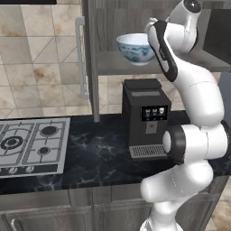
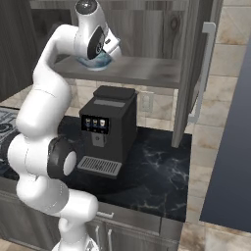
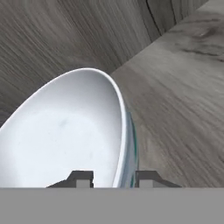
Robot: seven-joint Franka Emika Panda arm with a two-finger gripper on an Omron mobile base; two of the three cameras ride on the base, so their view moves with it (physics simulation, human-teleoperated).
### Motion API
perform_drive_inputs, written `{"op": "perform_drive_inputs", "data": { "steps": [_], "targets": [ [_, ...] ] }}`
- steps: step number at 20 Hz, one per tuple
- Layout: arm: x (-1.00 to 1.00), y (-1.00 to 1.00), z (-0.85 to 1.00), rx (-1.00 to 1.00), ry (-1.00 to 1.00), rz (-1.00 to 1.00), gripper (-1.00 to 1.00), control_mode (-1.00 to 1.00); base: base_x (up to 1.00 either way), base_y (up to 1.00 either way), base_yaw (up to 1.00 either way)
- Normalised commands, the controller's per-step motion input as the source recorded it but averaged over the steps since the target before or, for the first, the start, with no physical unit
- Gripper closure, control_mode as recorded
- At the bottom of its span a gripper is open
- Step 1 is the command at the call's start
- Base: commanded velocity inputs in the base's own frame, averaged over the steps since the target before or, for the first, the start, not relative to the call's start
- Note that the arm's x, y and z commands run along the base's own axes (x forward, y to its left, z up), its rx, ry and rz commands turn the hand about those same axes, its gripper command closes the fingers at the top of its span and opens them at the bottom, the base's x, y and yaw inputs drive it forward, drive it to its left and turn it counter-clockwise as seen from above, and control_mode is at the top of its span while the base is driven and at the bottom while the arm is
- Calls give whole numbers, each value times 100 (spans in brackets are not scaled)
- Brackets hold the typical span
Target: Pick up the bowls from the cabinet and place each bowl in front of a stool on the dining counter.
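Your gripper reaches into the wall cabinet, its two dark fingertips straddling the rim of the white bowl with blue floral pattern, one tip inside and one outside. You cannot tell whether the jaws are pressing on the rim or just around it. The bowl sits on the cabinet's grey shelf, near its front edge. Below, a black coffee machine stands on the black marble counter, with a gas hob toward the counter's left end.

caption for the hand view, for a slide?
Gripper straddling the rim of the white bowl on the cabinet shelf.
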Motion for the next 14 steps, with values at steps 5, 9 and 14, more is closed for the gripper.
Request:
{"op": "perform_drive_inputs", "data": {
  "steps": [5, 9, 14],
  "targets": [
    [-100, -45, -20, 4, 0, -8, 100, -100, 0, 0, 0],
    [-100, -24, -34, 3, 0, -12, 100, -100, 0, 0, 0],
    [-100, 0, -20, 1, 1, -6, 100, -100, 0, 0, 0]
  ]
}}
